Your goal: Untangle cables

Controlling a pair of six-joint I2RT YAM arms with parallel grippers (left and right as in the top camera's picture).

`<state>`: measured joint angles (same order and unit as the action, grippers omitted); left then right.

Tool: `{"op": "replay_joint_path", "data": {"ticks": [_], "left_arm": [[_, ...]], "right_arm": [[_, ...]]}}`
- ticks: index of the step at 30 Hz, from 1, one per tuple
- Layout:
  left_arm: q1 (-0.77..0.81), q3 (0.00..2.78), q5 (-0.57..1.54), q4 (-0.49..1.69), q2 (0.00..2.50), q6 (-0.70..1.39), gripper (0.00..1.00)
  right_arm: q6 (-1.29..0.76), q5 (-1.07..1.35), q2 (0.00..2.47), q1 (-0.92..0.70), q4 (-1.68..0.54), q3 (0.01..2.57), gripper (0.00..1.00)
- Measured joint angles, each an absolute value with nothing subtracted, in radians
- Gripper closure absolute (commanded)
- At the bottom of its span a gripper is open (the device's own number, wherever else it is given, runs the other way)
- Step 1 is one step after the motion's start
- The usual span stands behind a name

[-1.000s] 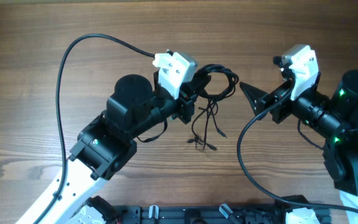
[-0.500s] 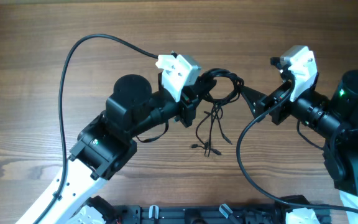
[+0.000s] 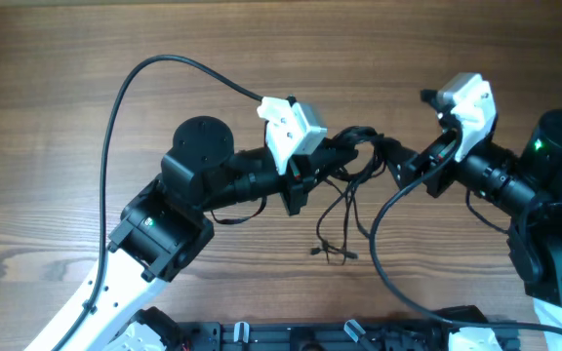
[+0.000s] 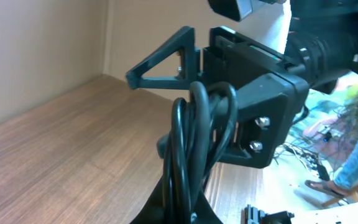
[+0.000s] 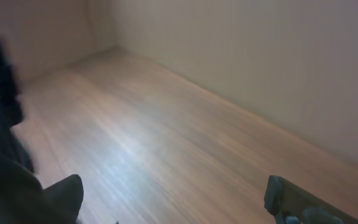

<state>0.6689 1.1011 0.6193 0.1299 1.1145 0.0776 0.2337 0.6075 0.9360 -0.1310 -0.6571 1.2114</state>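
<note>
Cables (image 3: 359, 146): one knotted black bundle, held up off the worktop (image 3: 66, 88) between the two arms; loose strands hang down, plug ends (image 3: 334, 252) at or just above the wood
Left fingers (image 3: 328, 156): together, clamped on the looped part of the bundle
Right fingers (image 3: 405, 162): spread wide, nothing between them, just beside the bundle on its right
Done: bundle raised and held next to the second arm
Remaining: every strand to be separated; none lies apart from the rest; the loops wrap each other closely in the left wrist view
Progress: early, by my judgement; second grip not yet taken, no strand drawn out
</note>
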Motion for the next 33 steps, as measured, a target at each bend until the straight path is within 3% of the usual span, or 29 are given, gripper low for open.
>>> {"op": "replay_joint_path", "data": {"ticks": [4,5,8,9,11,12,13,14,15,16,20,27,33], "left_arm": [[0.667,1.101,0.646,0.129,1.112,0.072,0.96],[0.667,1.101,0.651,0.128,1.111,0.071,0.96],[0.667,1.101,0.66,0.126,1.109,0.065,0.96],[0.667,1.101,0.656,0.125,1.109,0.065,0.96],[0.667,1.101,0.64,0.125,1.109,0.065,0.7],[0.667,1.101,0.624,0.125,1.109,0.068,0.67],[0.667,1.101,0.611,0.126,1.109,0.058,0.57],[0.667,1.101,0.598,0.126,1.109,0.059,0.41],[0.667,1.101,0.591,0.126,1.109,0.059,0.11],[0.667,1.101,0.573,0.126,1.109,0.061,0.0],[0.667,1.101,0.55,0.134,1.109,0.061,0.0],[0.684,1.101,0.547,0.149,1.109,0.075,0.0],[0.761,1.101,0.547,0.149,1.109,0.033,0.0]], "right_arm": [[0.313,0.765,0.936,-0.127,-0.657,1.211,0.18],[0.334,0.809,0.936,-0.127,-0.658,1.211,0.33],[0.367,0.882,0.936,-0.127,-0.664,1.211,0.94],[0.373,0.904,0.936,-0.128,-0.67,1.211,0.96],[0.373,0.929,0.936,-0.128,-0.677,1.211,0.96],[0.373,0.94,0.936,-0.128,-0.68,1.211,0.96],[0.373,0.944,0.936,-0.128,-0.681,1.211,0.96],[0.373,0.947,0.936,-0.128,-0.681,1.211,0.96],[0.373,0.949,0.936,-0.128,-0.681,1.211,0.96],[0.373,0.949,0.936,-0.128,-0.681,1.211,0.96],[0.292,0.858,0.936,-0.129,-0.673,1.211,0.96],[-0.08,0.508,0.936,-0.13,-0.657,1.211,0.96],[-0.261,0.517,0.936,-0.13,-0.604,1.211,0.96]]}}
